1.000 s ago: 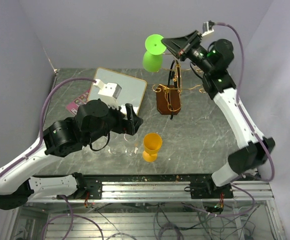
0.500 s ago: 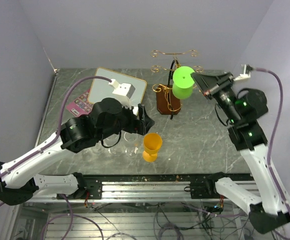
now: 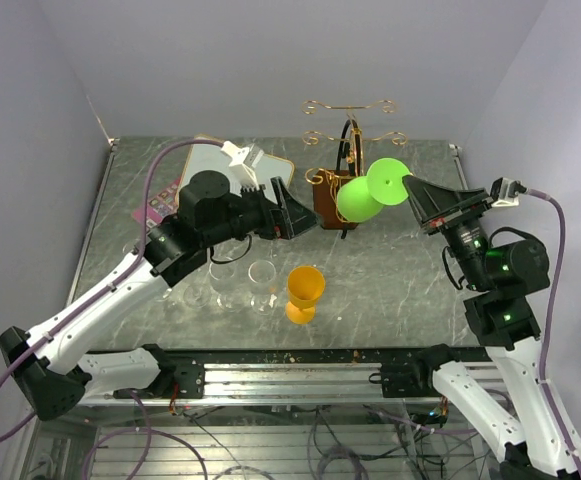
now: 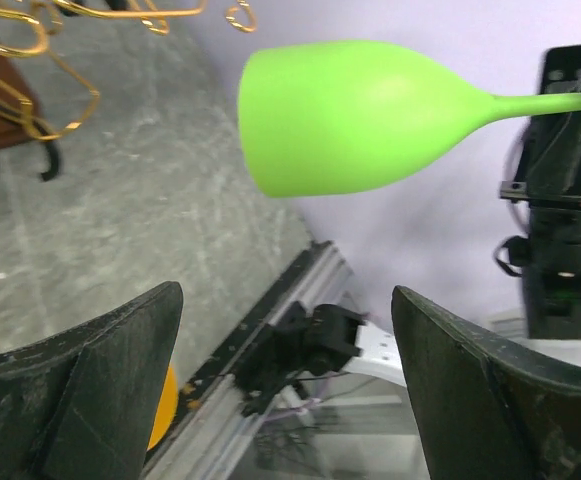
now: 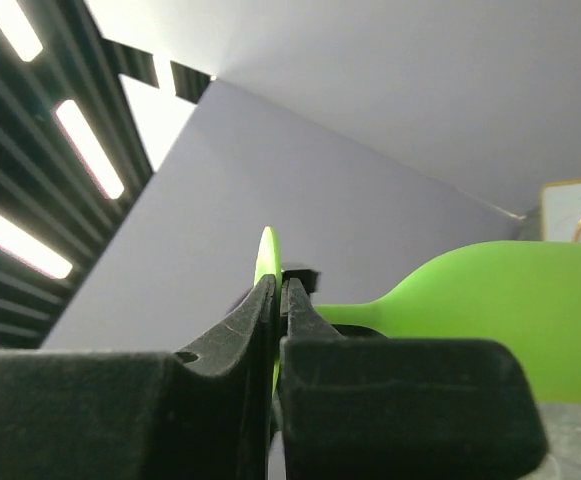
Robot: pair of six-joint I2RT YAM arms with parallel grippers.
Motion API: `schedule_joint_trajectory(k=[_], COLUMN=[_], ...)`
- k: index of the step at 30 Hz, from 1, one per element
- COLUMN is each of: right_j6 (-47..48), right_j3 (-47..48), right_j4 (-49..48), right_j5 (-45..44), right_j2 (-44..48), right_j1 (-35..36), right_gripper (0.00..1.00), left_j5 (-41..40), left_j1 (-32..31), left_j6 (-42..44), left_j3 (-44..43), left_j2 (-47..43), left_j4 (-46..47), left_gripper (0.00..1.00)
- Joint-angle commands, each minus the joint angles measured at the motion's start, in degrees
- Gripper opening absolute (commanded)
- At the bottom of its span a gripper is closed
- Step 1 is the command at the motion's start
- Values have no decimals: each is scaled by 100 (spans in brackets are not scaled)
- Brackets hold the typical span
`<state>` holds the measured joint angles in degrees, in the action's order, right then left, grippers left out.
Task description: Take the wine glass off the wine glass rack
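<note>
My right gripper (image 3: 413, 197) pinches the green wine glass (image 3: 360, 200) by its thin foot, bowl tipped sideways at centre frame, off the wine glass rack (image 3: 326, 208) arms. Such an edge hold could slip, or the bowl could clip the gold wire. My left gripper (image 3: 305, 215) gapes empty.

Orange goblet (image 3: 305, 288) upright on grey marbled table (image 3: 400, 270). Clear glasses (image 3: 262, 275) just left of goblet. Gold-framed white board (image 3: 280, 170) behind-left of goblet; pink card (image 3: 153, 210) further left.
</note>
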<state>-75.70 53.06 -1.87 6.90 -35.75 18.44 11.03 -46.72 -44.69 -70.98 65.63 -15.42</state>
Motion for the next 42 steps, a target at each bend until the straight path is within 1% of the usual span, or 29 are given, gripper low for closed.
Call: schedule_joint_trajectory(k=[1, 4, 6, 7, 10, 16, 22, 25, 27, 30, 33, 36, 39, 42], right_j6=[-931, -1261, -1482, -1591, -1868, -2278, -2254, -2481, -2667, -2735, -2664, -2504, -2165, -1750], right_j3=[-190, -374, -474, -528, -662, -835, -696, -700, -751, -837, -916, -976, -954, -847], right_j4=[-1145, -1746, -2111, -2280, -2810, -3560, -3694, -3950, -4217, -4337, -4304, -4258, -3845, -3235], right_j5=[433, 803, 993, 1080, 1238, 1428, 1671, 1939, 2051, 2035, 1958, 1852, 1632, 1430], right_j2=[-1, -121, -201, -235, -310, -407, -494, -648, -736, -771, -748, -697, -556, -397], right_j1=[-14, -10, -15, -11, -11, -15, -11, -15, -15, -13, -16, -14, -13, -10], right_gripper=[0, 0, 0, 0, 0, 0, 0, 0, 0, 0, 0, 0, 0, 0], left_j5=[1680, 2022, 2094, 2085, 2011, 2005, 2034, 2195, 2336, 2545, 2733, 2898, 2940, 2957], left_j1=[353, 488, 531, 544, 616, 895, 1132, 1147, 1149, 1148, 1148, 1148, 1148, 1148], left_j6=[-1142, -1702, -1905, -1942, -1930, -2113, -2147, -2277, -2475, -2824, -3273, -3735, -4193, -4508], left_j3=[595, 957, 1097, 1141, 1231, 1456, 1469, 1469, 1526, 1674, 1774, 1861, 1968, 2016], left_j2=[-133, -164, -204, -247, -381, -509, -604, -538, -480, -375, -247, -111, 38, 169], left_j4=[2145, 3024, 3500, 3591, 3587, 3708, 3629, 3864, 4269, 5020, 5787, 6541, 7381, 7875], left_gripper=[95, 94, 94, 93, 93, 93, 93, 92, 87, 77, 68, 62, 54, 35])
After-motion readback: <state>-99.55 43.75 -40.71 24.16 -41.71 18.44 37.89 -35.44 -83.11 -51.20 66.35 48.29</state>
